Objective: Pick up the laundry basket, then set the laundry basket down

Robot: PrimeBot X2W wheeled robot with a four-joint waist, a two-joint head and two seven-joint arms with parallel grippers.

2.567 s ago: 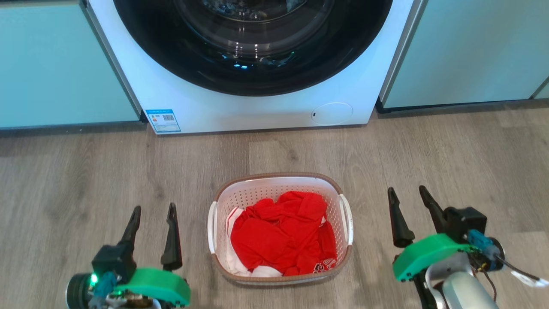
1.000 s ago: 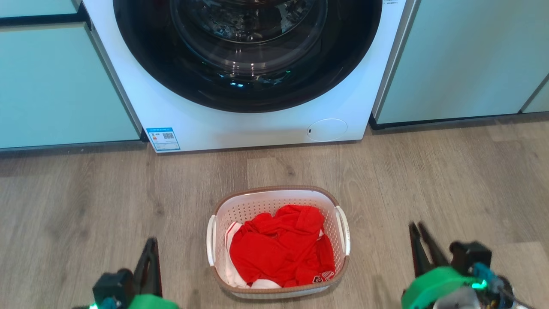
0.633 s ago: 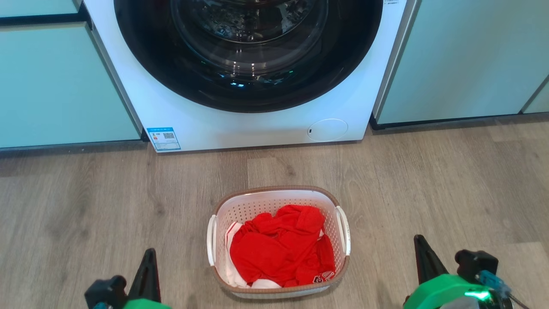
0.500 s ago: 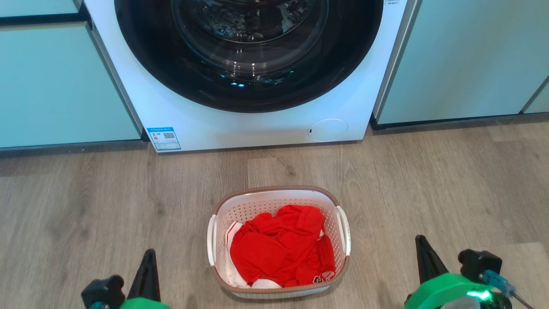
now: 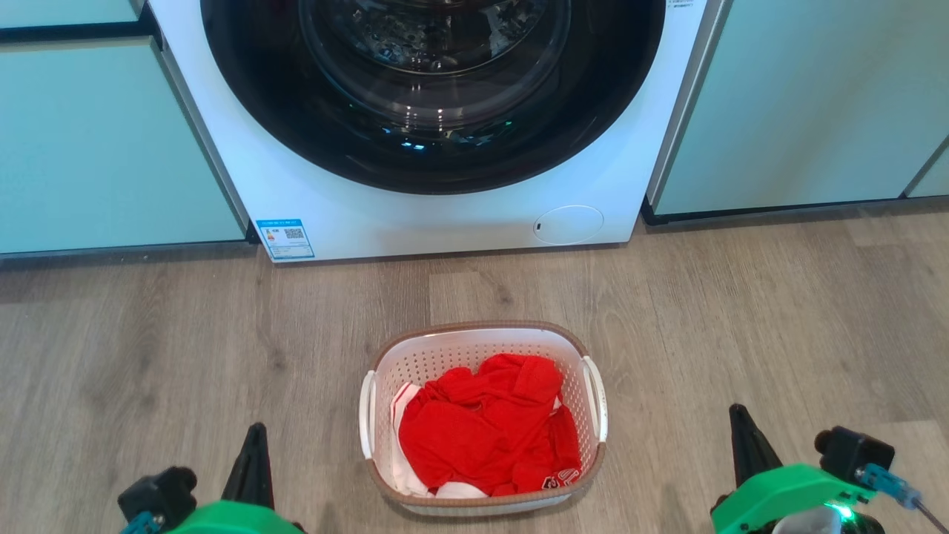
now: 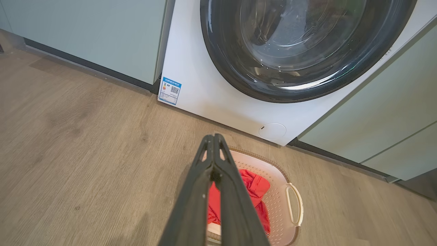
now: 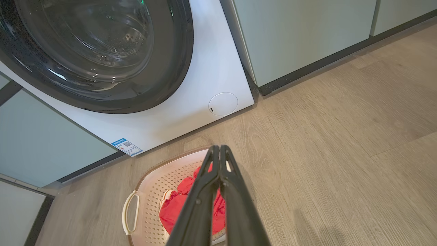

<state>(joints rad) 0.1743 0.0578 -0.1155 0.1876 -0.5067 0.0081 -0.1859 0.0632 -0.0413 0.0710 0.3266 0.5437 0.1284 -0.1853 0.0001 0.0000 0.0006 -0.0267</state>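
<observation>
The laundry basket (image 5: 445, 357) is white with perforated walls, a brown rim and white side handles. It stands on the wood floor in front of the washer and holds red clothing (image 5: 482, 426). In the head view my left gripper (image 5: 257, 432) sits low to the basket's left, apart from it. My right gripper (image 5: 736, 412) sits low to its right, also apart. Both are shut on nothing. The left wrist view has the shut fingers (image 6: 214, 137) over the basket (image 6: 278, 205). In the right wrist view the shut fingers (image 7: 218, 148) cross the basket (image 7: 155, 186).
A white front-loading washer (image 5: 445, 222) with a dark round door stands just beyond the basket. Pale teal cabinets flank it on the left (image 5: 96, 148) and on the right (image 5: 801, 96). Bare wood floor (image 5: 148, 334) spreads to both sides of the basket.
Both grippers went from open to shut and dropped toward the bottom edge, drifting slightly outward. The camera shifted, showing more of the washer. The basket has stayed on the floor.
</observation>
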